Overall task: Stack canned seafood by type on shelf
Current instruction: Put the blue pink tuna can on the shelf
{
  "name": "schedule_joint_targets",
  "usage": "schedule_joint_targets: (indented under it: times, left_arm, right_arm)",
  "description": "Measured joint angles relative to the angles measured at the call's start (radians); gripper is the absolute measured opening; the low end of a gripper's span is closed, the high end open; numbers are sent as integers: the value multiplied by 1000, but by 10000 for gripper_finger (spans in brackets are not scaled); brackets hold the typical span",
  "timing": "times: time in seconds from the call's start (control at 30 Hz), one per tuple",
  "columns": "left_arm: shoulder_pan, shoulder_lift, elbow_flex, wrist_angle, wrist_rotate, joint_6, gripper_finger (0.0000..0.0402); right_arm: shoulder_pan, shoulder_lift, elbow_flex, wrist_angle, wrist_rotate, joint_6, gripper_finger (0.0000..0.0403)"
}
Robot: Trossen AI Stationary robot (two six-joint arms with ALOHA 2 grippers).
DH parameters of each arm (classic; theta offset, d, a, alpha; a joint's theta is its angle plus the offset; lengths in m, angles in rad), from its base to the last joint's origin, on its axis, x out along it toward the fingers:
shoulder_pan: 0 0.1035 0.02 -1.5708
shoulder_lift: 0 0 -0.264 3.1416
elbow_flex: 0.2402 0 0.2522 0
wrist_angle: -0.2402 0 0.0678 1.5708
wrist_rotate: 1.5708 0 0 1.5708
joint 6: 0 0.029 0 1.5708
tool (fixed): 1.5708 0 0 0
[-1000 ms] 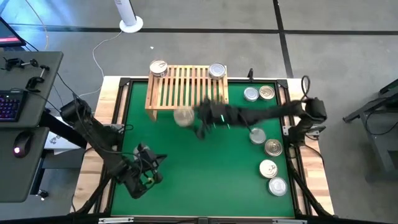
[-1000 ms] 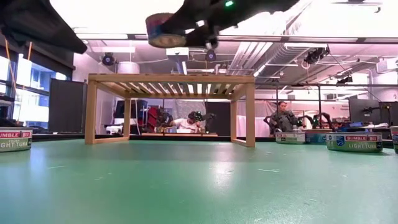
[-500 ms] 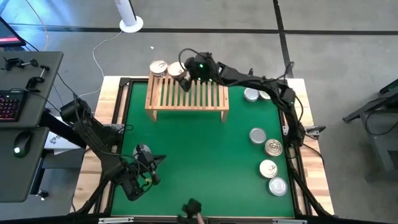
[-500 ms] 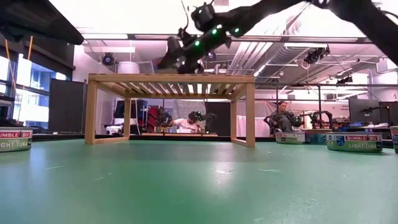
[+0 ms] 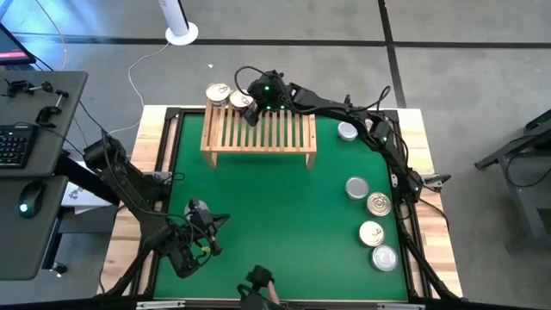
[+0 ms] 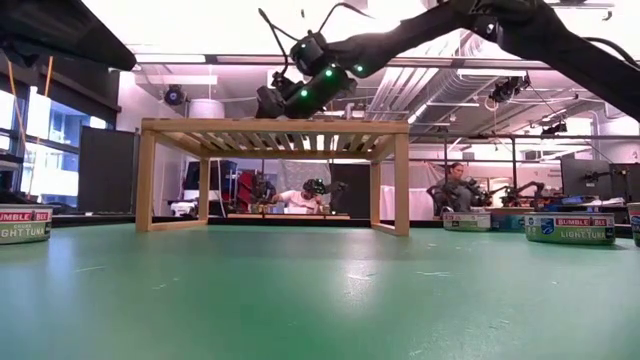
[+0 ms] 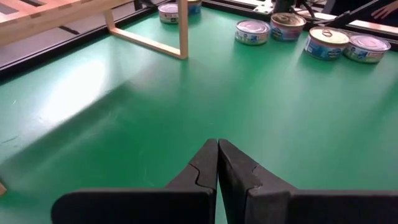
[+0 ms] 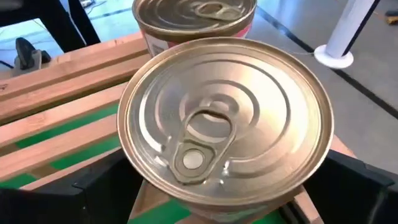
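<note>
High view: the right arm is reaching across the worktop (image 5: 258,258) toward 11 o'clock, its right gripper (image 5: 244,103) sitting over the far left corner of the shelf (image 5: 258,133). Right wrist view: a gold tin (image 8: 224,124) is sitting on the wooden slats between the spread fingers (image 8: 102,186), which are flanking it on both sides; whether they are pressing its sides cannot be told. A second gold tin (image 8: 193,22) is standing just beyond it, near or touching, on the same corner. From above this second tin (image 5: 219,93) is showing at the shelf's 11 o'clock corner.

Low view: the right gripper (image 6: 275,103) is hanging right at the shelf top (image 6: 275,127), green lights glowing on the wrist.

Six more tins are lying on the green mat toward 3 o'clock: two by the shelf's right end, then a line of four (image 5: 370,220) running down to 4 o'clock.

Left gripper (image 7: 217,163) is waiting at 7 o'clock, well above the mat, fingers clenched together with nothing between them.
</note>
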Motion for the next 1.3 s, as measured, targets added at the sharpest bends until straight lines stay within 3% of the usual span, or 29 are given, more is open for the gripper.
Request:
schedule_joint_targets:
  times: [0.5,0.8,1.0,1.13,1.3]
  left_arm:
    - [45,-8,36,9,0,19,0]
    - [241,-129,136,14,-3,430,0]
    - [377,-206,138,21,31,575,0]
    - [519,-256,138,70,103,732,0]
    - [779,-291,138,189,299,987,0]
  right_arm:
    - [3,-6,1,-37,4,-47,396]
    - [0,-46,0,-79,12,-21,396]
    - [-2,-78,0,-174,30,-36,397]
    - [1,-127,0,-264,88,-93,397]
    - [32,-227,0,-406,185,-170,397]
